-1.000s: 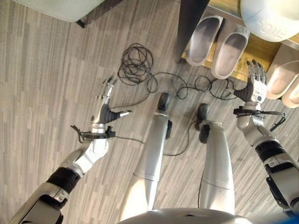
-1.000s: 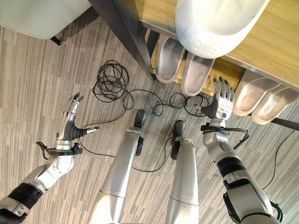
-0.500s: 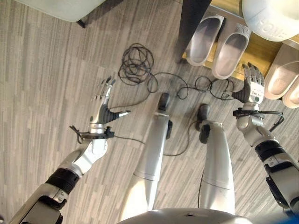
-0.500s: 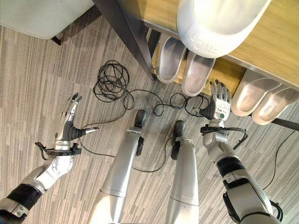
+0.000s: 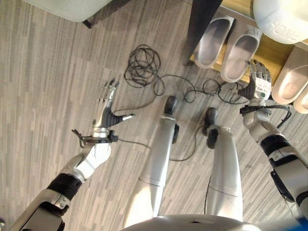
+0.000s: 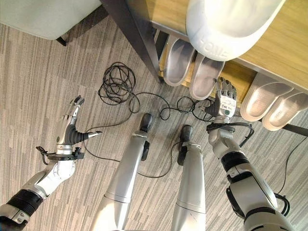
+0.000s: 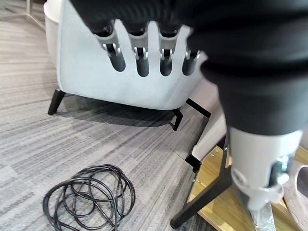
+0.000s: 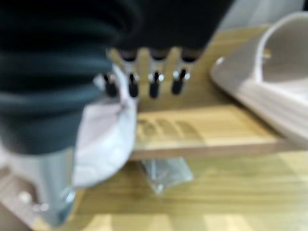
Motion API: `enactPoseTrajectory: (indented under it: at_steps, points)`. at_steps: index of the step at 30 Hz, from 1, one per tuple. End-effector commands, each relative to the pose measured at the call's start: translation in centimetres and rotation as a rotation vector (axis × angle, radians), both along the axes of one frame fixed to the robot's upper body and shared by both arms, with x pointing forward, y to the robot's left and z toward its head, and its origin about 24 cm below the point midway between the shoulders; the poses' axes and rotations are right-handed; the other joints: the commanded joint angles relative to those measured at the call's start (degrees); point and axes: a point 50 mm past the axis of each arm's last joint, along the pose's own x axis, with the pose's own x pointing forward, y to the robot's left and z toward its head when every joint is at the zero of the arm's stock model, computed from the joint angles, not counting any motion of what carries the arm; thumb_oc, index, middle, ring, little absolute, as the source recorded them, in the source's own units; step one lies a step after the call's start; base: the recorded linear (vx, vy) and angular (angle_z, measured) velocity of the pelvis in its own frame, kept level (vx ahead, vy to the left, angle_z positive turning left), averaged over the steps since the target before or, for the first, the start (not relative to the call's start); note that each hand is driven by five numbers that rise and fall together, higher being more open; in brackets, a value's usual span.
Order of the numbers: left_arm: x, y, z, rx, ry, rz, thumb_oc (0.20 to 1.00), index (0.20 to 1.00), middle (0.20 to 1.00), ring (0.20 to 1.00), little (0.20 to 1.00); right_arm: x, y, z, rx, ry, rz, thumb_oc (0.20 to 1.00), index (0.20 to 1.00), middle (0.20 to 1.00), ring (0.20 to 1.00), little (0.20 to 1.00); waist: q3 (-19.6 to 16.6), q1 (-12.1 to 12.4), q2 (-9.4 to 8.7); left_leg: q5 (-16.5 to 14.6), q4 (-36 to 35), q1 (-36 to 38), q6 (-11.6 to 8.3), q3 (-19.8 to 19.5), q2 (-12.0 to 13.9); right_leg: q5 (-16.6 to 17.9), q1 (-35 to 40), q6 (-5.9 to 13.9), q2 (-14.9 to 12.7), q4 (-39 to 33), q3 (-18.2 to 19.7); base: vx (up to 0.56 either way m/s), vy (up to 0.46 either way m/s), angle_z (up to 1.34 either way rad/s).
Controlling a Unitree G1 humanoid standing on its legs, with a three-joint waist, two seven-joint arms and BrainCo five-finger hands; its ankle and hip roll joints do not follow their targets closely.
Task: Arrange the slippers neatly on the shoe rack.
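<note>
A grey pair of slippers (image 5: 211,41) (image 5: 238,50) lies side by side on the low wooden shelf (image 5: 270,55) of the shoe rack. A beige pair (image 5: 289,81) sits further right on the same shelf. My right hand (image 5: 257,83) is open with straight fingers, held nearly level at the shelf's front edge between the two pairs, close beside the right grey slipper (image 6: 204,77). Past its fingers (image 8: 153,82) the right wrist view shows a grey slipper (image 8: 103,134) and a beige one (image 8: 274,91). My left hand (image 5: 106,108) hangs open above the carpet, holding nothing.
The rack's dark leg (image 5: 199,24) stands left of the grey pair. A white rounded object (image 6: 226,24) rests on the rack's wooden top (image 6: 276,45). A pale armchair (image 6: 43,17) stands on the carpet to the far left.
My right hand has edged a little forward and toward the grey pair. The left hand has stayed where it was, and the slippers have not moved.
</note>
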Motion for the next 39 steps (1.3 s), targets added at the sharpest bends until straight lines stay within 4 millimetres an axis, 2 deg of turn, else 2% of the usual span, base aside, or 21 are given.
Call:
enactPoseTrajectory:
  at_steps: [1,7,12,22,28,31,39]
  points:
    - [-0.7,-0.2,0.3,-0.01,-0.016,-0.044,1.0,1.0,1.0,1.0,1.0,-0.2,-0.8,1.1,-0.033,-0.04,-0.009,1.0,1.0,1.0,1.0,1.0,-1.08,0.4,2.63,1.84,-8.83,-1.27,2.12,1.05,0.04,1.36,1.35,-1.6,1.64,-3.54,0.84,0.01,0.004,0.03]
    - [-0.6,-0.2,0.4,-0.013,-0.019,-0.047,1.0,1.0,1.0,1.0,1.0,0.2,-0.8,1.3,-0.04,-0.033,-0.017,1.0,1.0,1.0,1.0,1.0,-0.98,0.66,2.76,1.95,-8.87,-1.31,2.07,0.96,-0.05,1.3,1.51,-1.62,1.48,-3.57,0.79,0.0,0.0,0.0]
    - [-0.5,-0.1,0.5,-0.01,-0.02,-0.047,1.0,1.0,1.0,1.0,1.0,0.5,-0.8,2.3,-0.046,-0.058,-0.024,1.0,1.0,1.0,1.0,1.0,-0.85,0.83,2.93,1.98,-8.85,-1.46,2.05,0.95,-0.11,1.12,1.29,-1.7,1.43,-3.36,0.8,0.0,0.0,0.0]
    - [-0.4,-0.1,0.4,-0.019,-0.005,-0.035,1.0,1.0,1.0,1.0,1.0,0.3,-0.8,3.1,-0.052,-0.096,-0.023,1.0,1.0,1.0,1.0,1.0,-0.9,0.77,2.7,1.77,-8.48,-1.19,2.15,1.23,-0.07,1.11,1.39,-1.8,1.52,-3.14,0.7,0.0,0.0,0.0]
    - [-0.5,-0.2,0.3,-0.035,0.005,-0.037,1.0,1.0,1.0,1.0,1.0,-0.5,-1.4,1.2,-0.033,-0.038,-0.051,1.0,1.0,1.0,1.0,1.0,-1.02,0.51,2.61,1.8,-8.45,-0.68,2.21,1.27,-0.06,1.13,1.77,-1.85,1.75,-2.99,0.76,0.0,0.0,0.0]
    - [-0.7,-0.2,0.0,-0.048,0.025,-0.036,1.0,1.0,1.0,1.0,1.0,-1.5,-1.7,-0.9,-0.005,0.009,-0.061,1.0,1.0,1.0,1.0,1.0,-0.92,0.14,2.42,1.73,-8.15,-0.1,2.19,1.3,0.17,1.19,2.18,-1.93,1.72,-2.72,0.71,0.0,0.0,0.0]
    - [-1.0,0.2,-0.9,-0.065,0.08,-0.017,1.0,1.0,1.0,1.0,1.0,-3.9,-2.1,-3.6,0.033,0.061,-0.046,1.0,1.0,1.0,1.0,1.0,-0.24,-0.96,2.19,2.02,-7.53,0.65,2.02,1.37,0.76,1.5,2.93,-1.99,1.57,-2.12,0.85,0.0,0.0,0.0]
